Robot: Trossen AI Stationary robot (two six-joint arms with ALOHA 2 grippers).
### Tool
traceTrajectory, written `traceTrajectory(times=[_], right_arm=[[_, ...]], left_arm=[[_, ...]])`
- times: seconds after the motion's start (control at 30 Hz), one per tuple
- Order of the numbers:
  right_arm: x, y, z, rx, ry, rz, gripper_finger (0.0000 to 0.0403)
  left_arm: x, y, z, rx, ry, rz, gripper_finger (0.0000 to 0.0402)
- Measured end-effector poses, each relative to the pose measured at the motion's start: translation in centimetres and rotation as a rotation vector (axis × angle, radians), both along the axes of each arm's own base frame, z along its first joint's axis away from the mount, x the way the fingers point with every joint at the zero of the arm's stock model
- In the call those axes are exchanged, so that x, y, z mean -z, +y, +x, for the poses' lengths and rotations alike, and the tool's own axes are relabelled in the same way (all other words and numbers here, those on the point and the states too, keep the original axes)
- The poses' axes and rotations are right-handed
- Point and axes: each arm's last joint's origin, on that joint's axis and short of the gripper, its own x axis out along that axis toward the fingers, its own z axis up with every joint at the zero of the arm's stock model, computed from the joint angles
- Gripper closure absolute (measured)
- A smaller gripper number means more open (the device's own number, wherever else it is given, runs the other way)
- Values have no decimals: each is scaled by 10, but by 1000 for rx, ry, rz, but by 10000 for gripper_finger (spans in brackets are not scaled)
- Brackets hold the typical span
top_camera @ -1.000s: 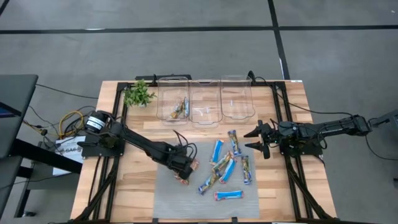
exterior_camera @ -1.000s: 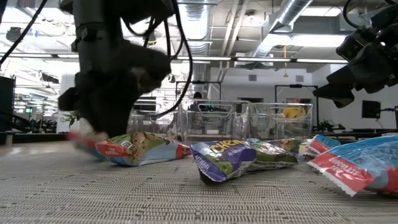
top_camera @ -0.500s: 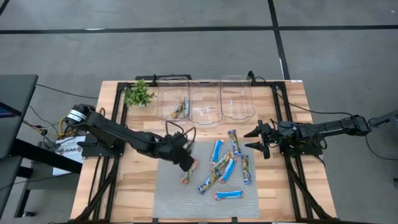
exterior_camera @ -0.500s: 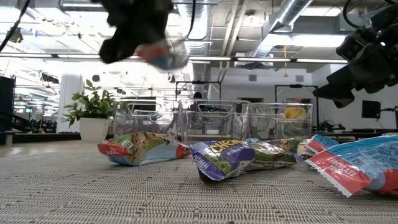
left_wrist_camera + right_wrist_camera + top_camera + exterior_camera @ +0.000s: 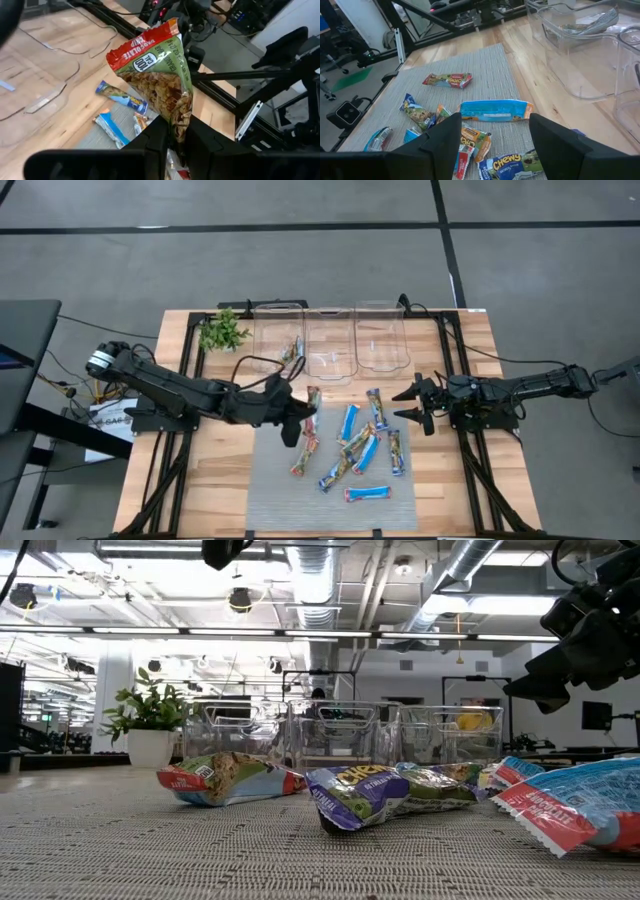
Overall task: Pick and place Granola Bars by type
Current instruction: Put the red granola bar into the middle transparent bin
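Note:
My left gripper [image 5: 300,418] hangs over the grey mat's left part, shut on a red-and-green granola bar [image 5: 160,85]; in the low view only its underside [image 5: 225,550] shows at the top edge. Several more granola bars [image 5: 355,445], blue-and-white and multicoloured, lie flat on the mat. Multicoloured bars [image 5: 291,355] lie in the left clear bin. My right gripper [image 5: 408,404] hovers open at the mat's right edge, to the right of the bars, and touches nothing. My left gripper pinches the red-and-green bar by its lower end [image 5: 177,131] between the two fingers [image 5: 157,142]. The rest of the wrapper sticks out past the fingertips, its red-edged end [image 5: 142,47] farthest from them. The bar is lifted clear of the mat.
Three clear bins [image 5: 330,340] stand in a row at the table's far edge; the middle and right ones look bare of bars. A green plant sprig [image 5: 222,332] sits left of them. Black frame rails run along both table sides. Bare wood lies left of the mat.
My left gripper has risen from the mat with the red-and-green bar, leaving the low view's middle for its top edge, and has drifted toward the far edge. The bar has been lifted clear. The other bars and my right arm have stayed put.

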Motion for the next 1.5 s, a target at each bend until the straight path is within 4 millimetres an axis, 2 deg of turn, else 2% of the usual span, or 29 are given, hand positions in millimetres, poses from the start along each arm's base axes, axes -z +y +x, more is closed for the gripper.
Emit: traceTrajectory(times=[0.2,0.33,0.47,0.63,0.87,1.0,1.2,1.27,1.5], right_arm=[[0,0,0,0,0,0,178],[0,0,0,0,0,0,178],[0,0,0,0,0,0,178],[0,0,0,0,0,0,178],[0,0,0,0,0,0,178],[0,0,0,0,0,0,178],[0,0,0,0,0,0,178],[0,0,0,0,1,0,178],[0,0,0,0,0,0,178]], left_arm=[[2,0,0,56,22,-15,358],[2,16,5,21,28,31,358],[2,43,10,-35,43,94,358],[4,90,15,-136,87,192,358],[6,159,9,-309,110,192,358],[3,184,3,-396,79,191,358],[2,201,5,-417,34,204,358],[7,204,13,-374,13,220,358],[35,212,53,-129,164,295,358]])
